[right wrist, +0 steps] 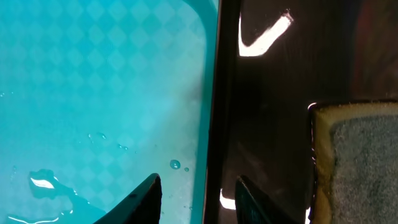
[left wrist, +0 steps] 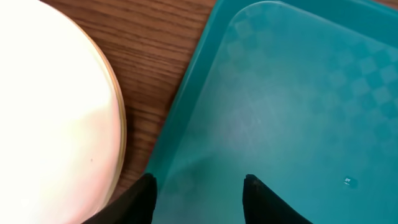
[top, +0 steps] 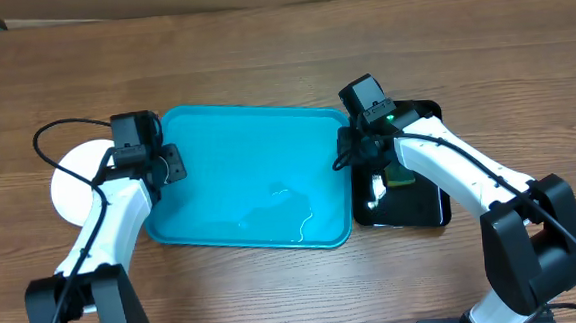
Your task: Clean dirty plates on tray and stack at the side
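Plates (top: 73,185) part-hidden, count unclear, tray (top: 237,150) wet

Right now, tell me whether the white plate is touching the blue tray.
Apart. In the left wrist view, a strip of wooden table separates the white plate from the tray.

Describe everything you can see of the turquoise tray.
The tray is a turquoise rounded rectangle with a raised rim, glossy, seemingly plastic, its floor faintly diamond-patterned. It lies flat on the wooden table, holding only a water puddle toward its near-right corner. A white plate lies apart on its left; a black tray appears to abut its right rim.
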Controlling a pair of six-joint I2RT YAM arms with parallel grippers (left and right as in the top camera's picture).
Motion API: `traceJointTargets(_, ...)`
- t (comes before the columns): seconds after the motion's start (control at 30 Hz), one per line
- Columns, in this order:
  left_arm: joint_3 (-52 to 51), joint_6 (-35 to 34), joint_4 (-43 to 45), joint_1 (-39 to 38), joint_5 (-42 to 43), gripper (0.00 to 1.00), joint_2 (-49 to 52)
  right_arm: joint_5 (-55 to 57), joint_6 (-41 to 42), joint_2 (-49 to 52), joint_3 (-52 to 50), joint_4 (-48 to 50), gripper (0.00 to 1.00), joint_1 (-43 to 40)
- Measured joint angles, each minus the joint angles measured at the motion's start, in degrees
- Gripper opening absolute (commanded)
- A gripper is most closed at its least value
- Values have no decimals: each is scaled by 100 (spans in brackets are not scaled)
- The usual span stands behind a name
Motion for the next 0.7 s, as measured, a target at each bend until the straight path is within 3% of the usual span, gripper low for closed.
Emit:
traceJointTargets(0.43, 24, 319, 743, 457, 752, 43, 557, -26, 0, 0, 0, -81, 40, 0)
traceJointTargets(0.7, 597, 562, 527, 457, 1016, 41, 907, -42, 0, 0, 0, -120, 41, 0)
